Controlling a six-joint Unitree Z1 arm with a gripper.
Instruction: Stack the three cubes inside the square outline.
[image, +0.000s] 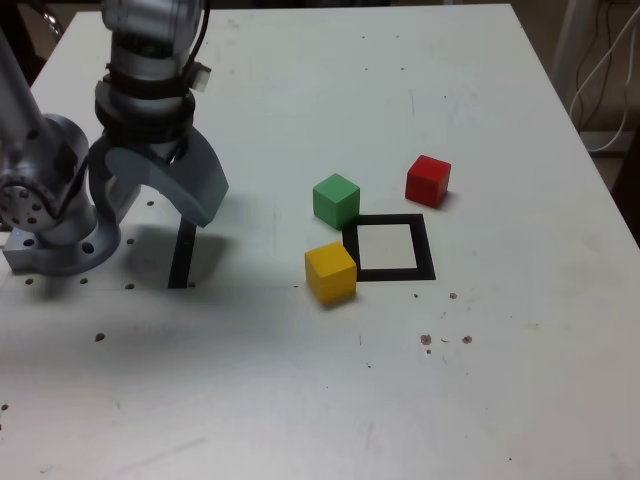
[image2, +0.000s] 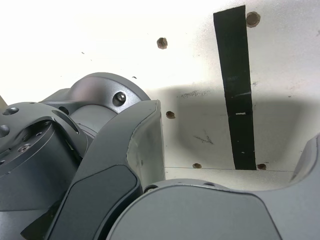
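Gripper (image: 160, 205) spread wide and empty at your upper left | green cube (image: 336, 199), yellow cube (image: 331, 271), red cube (image: 428, 180) ring square outline (image: 390, 249) mid-frame, unstacked | jaws ready for first pick

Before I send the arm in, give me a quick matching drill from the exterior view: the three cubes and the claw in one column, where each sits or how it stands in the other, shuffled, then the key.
Column one:
1. green cube
2. yellow cube
3. red cube
4. claw

Column two:
A. open and empty, above the black strip
B. apart from the square outline, beyond its far right corner in the exterior view
C. at the outline's near left corner
D. at the outline's far left corner

Pairs: 1-D, 2-C, 3-B, 4-A
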